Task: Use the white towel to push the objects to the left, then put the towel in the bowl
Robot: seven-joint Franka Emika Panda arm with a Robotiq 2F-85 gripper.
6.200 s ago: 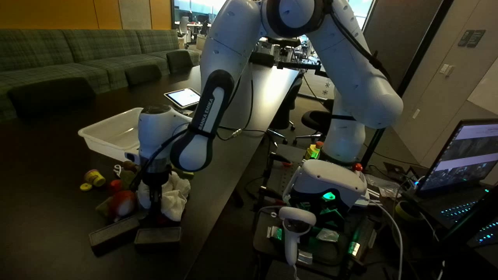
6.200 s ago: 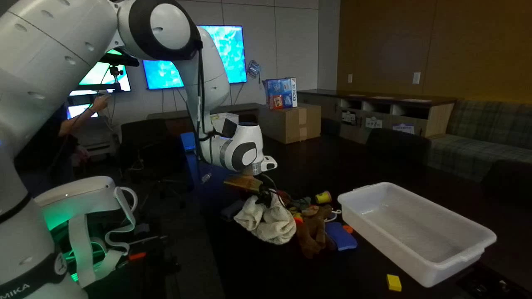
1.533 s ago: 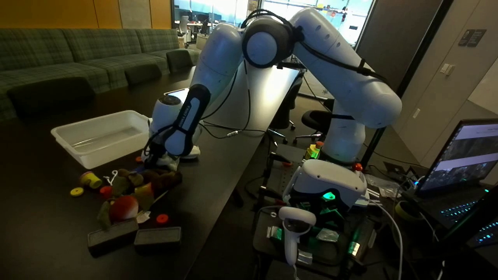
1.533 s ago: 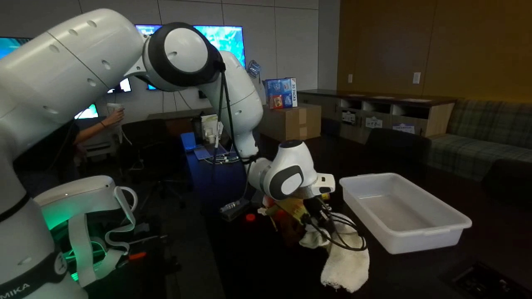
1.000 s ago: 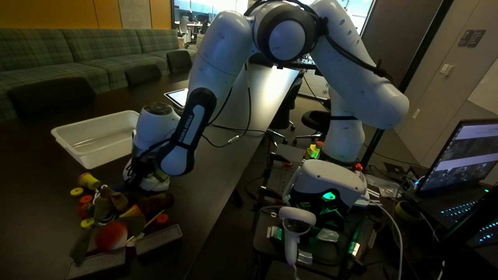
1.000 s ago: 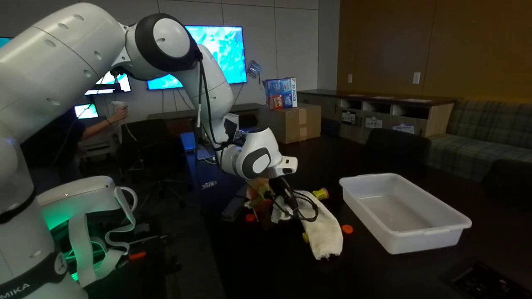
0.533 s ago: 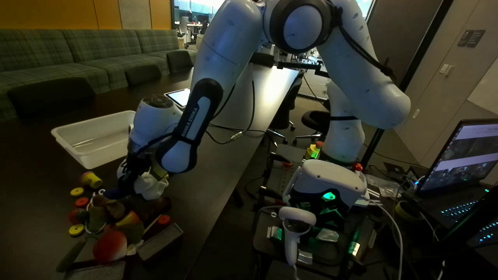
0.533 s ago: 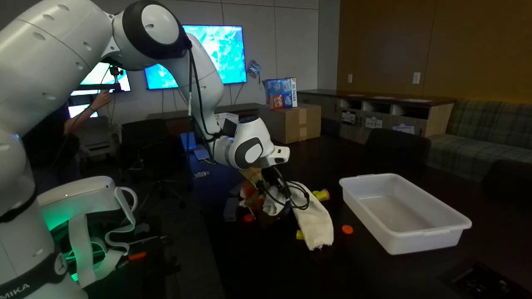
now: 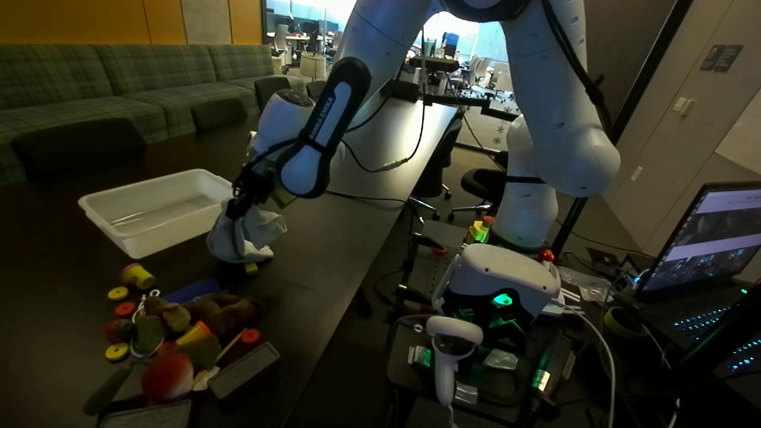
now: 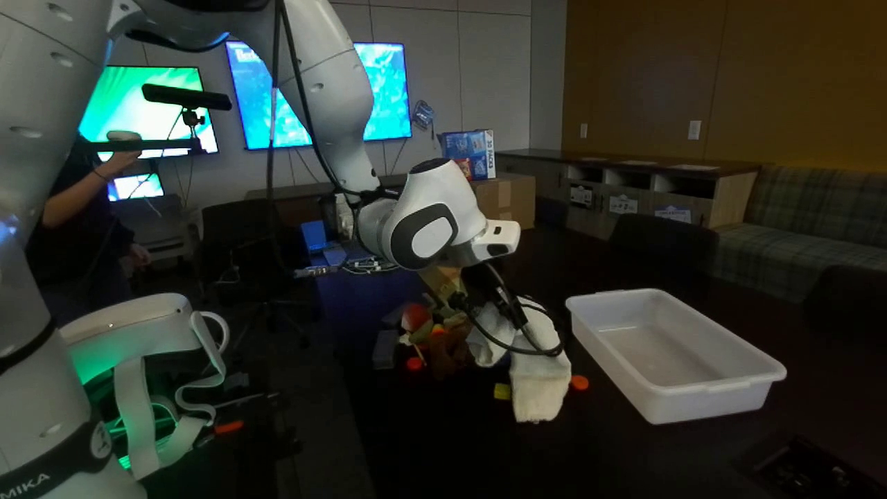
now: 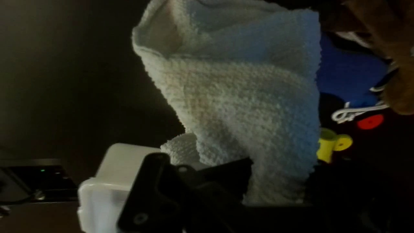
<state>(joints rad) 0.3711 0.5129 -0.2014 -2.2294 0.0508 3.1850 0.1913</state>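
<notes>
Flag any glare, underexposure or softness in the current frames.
In an exterior view, glare whitens the table toward its far end; in an exterior view, wall screens glow while the brown toy is murky; in the wrist view, the image is soft, cause unclear, and part of the white towel is tinged blue.

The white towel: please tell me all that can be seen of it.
The white towel looks like looped terry cloth, off-white with bluish patches and fuzzy edges. The gripper is shut on it; it droops in loose folds beside the white bin. Whether it touches the table, I cannot tell.
</notes>
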